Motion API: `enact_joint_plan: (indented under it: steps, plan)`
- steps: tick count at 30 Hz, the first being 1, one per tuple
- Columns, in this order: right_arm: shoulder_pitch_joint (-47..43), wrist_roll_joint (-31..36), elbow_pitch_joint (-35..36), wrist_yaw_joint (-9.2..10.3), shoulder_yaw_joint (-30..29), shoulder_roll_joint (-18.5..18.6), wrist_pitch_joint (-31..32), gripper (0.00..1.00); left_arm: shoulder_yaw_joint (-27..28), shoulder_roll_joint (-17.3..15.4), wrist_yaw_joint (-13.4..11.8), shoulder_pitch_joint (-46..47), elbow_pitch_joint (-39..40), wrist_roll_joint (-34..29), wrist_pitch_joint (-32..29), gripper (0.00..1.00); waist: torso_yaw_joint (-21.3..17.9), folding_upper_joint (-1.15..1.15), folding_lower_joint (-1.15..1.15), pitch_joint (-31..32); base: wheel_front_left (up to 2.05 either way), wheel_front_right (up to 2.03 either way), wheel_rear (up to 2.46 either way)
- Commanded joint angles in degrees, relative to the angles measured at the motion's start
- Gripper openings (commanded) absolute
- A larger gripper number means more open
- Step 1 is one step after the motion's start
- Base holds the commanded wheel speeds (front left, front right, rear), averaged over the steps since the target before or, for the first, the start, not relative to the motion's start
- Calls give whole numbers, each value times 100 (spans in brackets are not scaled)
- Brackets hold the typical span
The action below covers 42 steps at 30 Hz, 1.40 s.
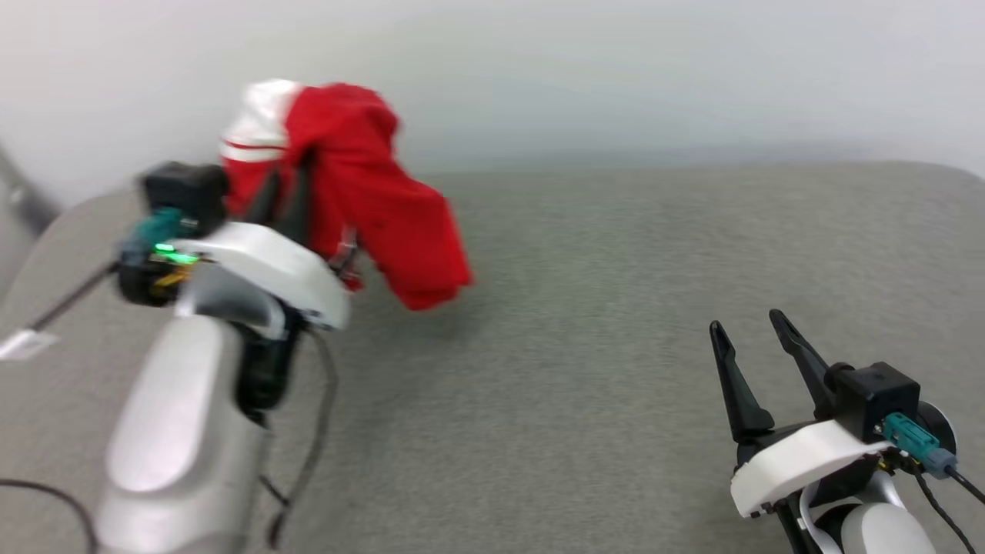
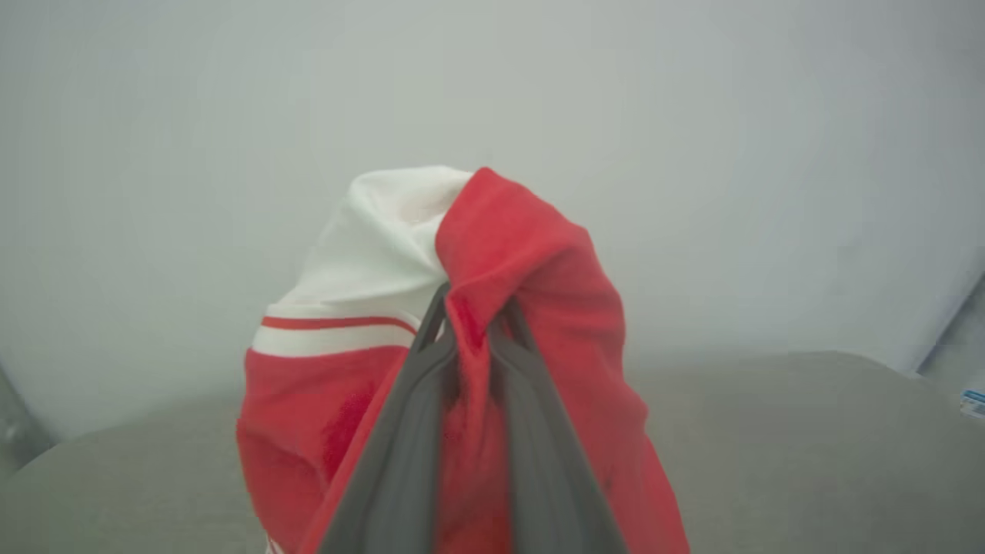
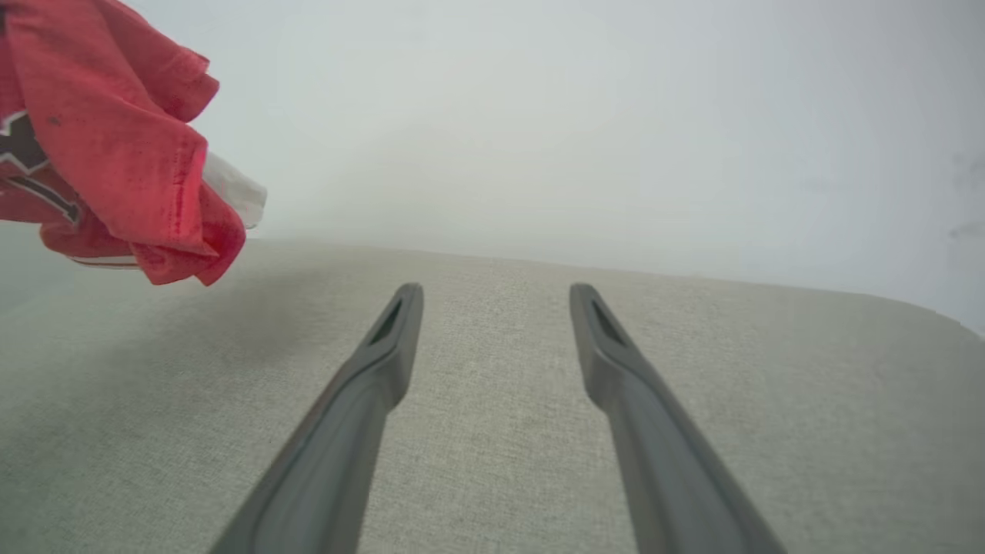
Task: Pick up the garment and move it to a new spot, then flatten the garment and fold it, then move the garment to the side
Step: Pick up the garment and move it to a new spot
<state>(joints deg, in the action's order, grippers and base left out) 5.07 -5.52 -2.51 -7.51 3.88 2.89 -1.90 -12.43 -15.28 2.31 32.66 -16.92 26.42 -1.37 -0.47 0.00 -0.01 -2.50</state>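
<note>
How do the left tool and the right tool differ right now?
The left tool is shut on the garment; the right tool is open and empty. The left tool is held high, with the garment hanging over the grey surface; the right tool sits low at the near right. Both have two long dark fingers.

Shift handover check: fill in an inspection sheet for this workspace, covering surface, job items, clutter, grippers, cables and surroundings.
Surface: grey fabric-covered table, rounded corners.
Job's things: garment, red with a white sleeve, bunched and hanging from the left gripper, seemingly clear of the table.
Clutter: none seen on the table.
Grippers: left gripper shut on the garment; right gripper open, holding nothing, low at the right.
Cables: dark cable looping beside the left arm; second cable behind the right gripper.
Surroundings: plain pale wall behind the table.
</note>
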Motion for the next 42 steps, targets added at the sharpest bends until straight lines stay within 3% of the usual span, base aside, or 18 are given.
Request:
enact_joint_plan:
  steps: [1,7,13,14,15,16,17,25,34,42]
  plan:
    - [-97,-18,40,4,-28,-3,28,100,-115,117,31,-99,45,-18,-23,0,-434,0,1,86,0,0,0]
    - [-189,-52,172,4,-156,-2,86,100,-875,706,212,-479,-12,-34,-126,0,-863,0,1,-130,0,0,0]
    - [-253,-64,285,3,-262,-4,92,100,-1334,942,257,-1339,-345,93,-130,0,-1037,0,1,-366,0,0,0]
    - [-265,-70,291,4,-283,-4,82,100,-1405,944,258,-1460,-416,57,-110,10,-1027,0,1,-384,0,0,0]
    - [-281,-73,295,4,-298,-3,75,100,-1452,949,261,-1561,-483,50,-90,38,-1005,0,1,-399,0,0,0]
    - [-284,-72,293,4,-310,-3,70,100,-1509,951,266,-1634,-535,27,-66,78,-971,0,1,-409,0,0,0]
    - [-280,-80,290,3,-310,-4,65,100,-1555,945,273,-1693,-578,-9,-19,100,-927,0,1,-410,0,0,0]
    - [-213,-31,300,4,-321,-2,97,100,-1580,919,107,-1649,-264,-327,909,100,-432,0,1,-221,0,0,0]
    - [-387,16,388,4,-460,-1,228,100,-1147,800,-366,-1740,205,-407,1452,100,19,0,1,83,0,0,0]
    - [-613,-24,432,4,-482,-2,311,100,-465,316,-858,-2352,587,-382,1589,100,193,0,1,290,0,0,0]
